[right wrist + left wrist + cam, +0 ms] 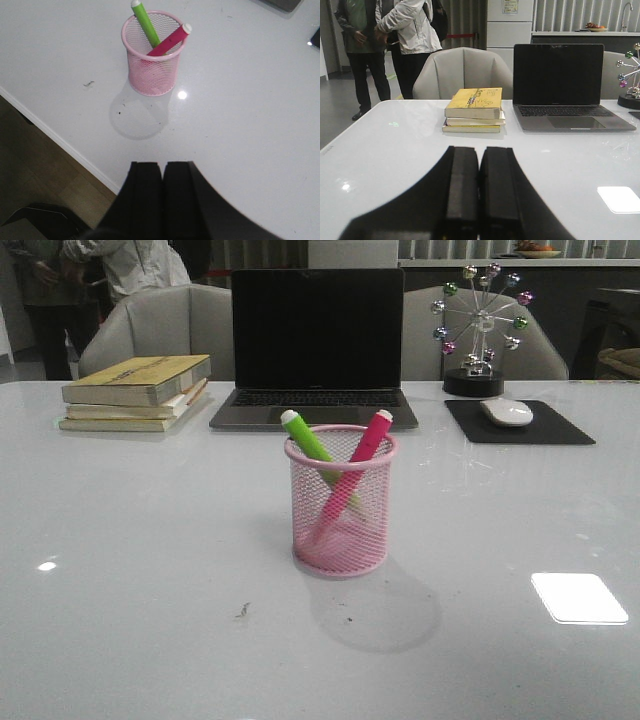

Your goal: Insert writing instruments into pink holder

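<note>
The pink holder (340, 502) stands upright mid-table, also seen in the right wrist view (152, 55). Inside it lean the lime green marker (308, 437) and the magenta marker (362, 453), crossing, white tips above the rim; both appear again as green marker (146, 25) and magenta marker (169, 41). My right gripper (162, 167) is shut and empty near the table's front edge, well back from the cup. My left gripper (479, 152) is shut and empty above the table, facing the books. Neither gripper shows in the front view.
A stack of yellow books (137, 392) lies back left, an open dark laptop (316, 345) behind the cup, a mouse (507, 411) on a black pad (520, 425) and a ferris-wheel ornament (478, 325) back right. Chairs and standing people (402, 30) are beyond the table.
</note>
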`<act>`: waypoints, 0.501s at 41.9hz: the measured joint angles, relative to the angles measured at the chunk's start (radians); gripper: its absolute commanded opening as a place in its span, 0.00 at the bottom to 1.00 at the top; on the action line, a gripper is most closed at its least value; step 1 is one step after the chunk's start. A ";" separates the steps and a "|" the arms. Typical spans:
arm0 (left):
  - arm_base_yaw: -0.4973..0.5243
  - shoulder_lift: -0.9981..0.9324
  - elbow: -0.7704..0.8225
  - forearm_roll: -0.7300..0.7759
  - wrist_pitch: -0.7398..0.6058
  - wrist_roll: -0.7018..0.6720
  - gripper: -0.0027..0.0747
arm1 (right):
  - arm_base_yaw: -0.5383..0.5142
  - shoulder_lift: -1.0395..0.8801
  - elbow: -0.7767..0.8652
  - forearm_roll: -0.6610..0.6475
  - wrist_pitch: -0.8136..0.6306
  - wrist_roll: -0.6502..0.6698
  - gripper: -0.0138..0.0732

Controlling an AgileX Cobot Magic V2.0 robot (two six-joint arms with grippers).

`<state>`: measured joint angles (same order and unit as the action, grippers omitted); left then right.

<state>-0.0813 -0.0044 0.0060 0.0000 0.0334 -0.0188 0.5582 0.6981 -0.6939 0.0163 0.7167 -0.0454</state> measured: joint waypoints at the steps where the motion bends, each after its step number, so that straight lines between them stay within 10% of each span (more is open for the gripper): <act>1: 0.000 0.000 0.000 0.000 0.000 0.000 0.16 | 0.000 -0.004 0.000 0.000 0.000 0.000 0.22; 21: 0.000 0.000 0.000 0.000 0.000 -0.001 0.16 | -0.390 -0.470 0.382 0.000 -0.304 -0.015 0.22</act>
<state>-0.0813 -0.0044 0.0060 0.0000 0.0334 -0.0195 0.1685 0.2281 -0.3114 0.0164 0.4122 -0.0601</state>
